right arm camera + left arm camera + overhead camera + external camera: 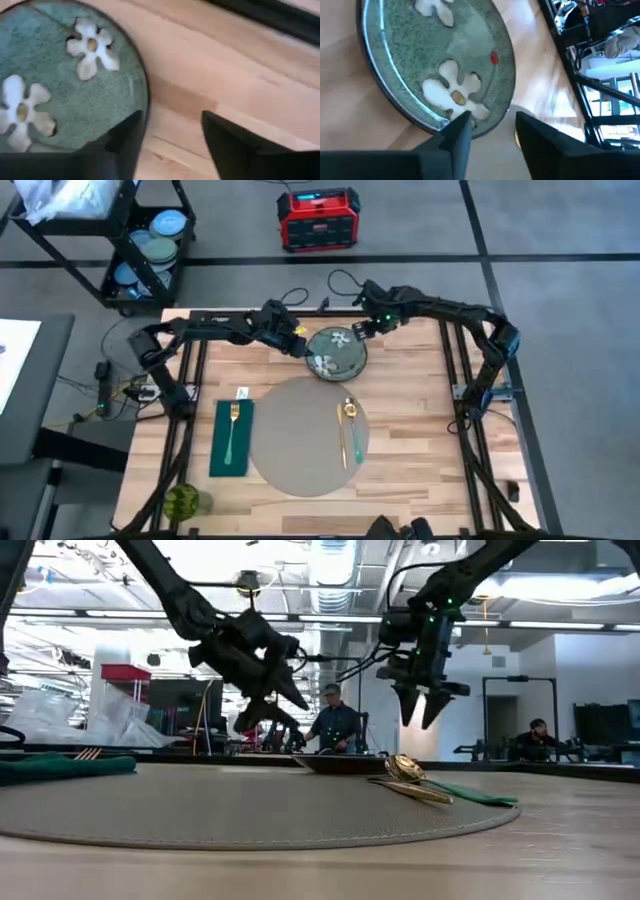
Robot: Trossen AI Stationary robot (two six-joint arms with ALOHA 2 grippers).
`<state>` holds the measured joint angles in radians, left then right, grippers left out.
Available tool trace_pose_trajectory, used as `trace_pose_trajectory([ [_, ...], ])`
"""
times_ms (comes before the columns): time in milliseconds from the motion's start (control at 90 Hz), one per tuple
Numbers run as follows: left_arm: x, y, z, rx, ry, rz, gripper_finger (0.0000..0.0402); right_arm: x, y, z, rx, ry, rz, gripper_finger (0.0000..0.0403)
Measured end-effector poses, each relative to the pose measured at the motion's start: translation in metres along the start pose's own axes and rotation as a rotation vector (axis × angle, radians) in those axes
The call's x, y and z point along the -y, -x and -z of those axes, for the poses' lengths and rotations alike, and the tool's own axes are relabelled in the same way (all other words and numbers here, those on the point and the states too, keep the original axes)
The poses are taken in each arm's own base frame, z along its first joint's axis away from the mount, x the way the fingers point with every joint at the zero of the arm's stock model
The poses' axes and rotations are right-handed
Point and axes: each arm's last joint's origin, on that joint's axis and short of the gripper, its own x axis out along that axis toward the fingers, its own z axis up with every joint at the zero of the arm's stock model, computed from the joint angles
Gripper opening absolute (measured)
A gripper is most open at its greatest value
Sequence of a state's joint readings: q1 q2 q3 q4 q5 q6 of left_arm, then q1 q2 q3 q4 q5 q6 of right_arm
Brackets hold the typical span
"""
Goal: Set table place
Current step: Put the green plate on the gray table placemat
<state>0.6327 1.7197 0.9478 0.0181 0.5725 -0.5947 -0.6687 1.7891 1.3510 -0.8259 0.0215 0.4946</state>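
Green floral plate, off the placemat, could tip if either of the 2 spread-fingered grippers, left gripper or right gripper, clips its rim.

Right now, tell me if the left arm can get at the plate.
Probably yes. The left tool hangs open right at the plate rim, one finger over the edge, nothing between. The right tool hovers open at the opposite rim, apart from it.

Plate cut off — edge; rest seen in the high view.
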Motion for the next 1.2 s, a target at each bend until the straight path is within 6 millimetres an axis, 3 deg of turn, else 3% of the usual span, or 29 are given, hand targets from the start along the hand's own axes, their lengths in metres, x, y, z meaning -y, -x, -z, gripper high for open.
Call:
trace_pose_trajectory([
  [133, -0.01, 0.009, -0.006, 0.021, 0.051, -0.022, 0.0195, 0.008, -0.011, 0.001, -0.008, -0.026, -0.062, 0.0264],
  [300, -0.029, 0.029, -0.011, 0.017, 0.161, -0.095, 0.0204, 0.015, -0.035, 0.018, -0.053, -0.064, -0.112, 0.0261],
  [478, -0.04, 0.033, -0.014, 0.04, 0.222, -0.125, 0.0205, 0.018, -0.054, 0.03, -0.055, -0.145, -0.206, 0.0258],
  [1044, -0.059, 0.022, 0.02, 0.185, 0.395, 0.018, 0.0204, 0.012, -0.056, 0.023, 0.045, -0.191, -0.294, 0.0257],
  [1200, -0.06, 0.0, 0.02, 0.168, 0.436, 0.075, 0.0202, 0.008, -0.064, 0.025, 0.017, -0.199, -0.301, 0.0251],
])
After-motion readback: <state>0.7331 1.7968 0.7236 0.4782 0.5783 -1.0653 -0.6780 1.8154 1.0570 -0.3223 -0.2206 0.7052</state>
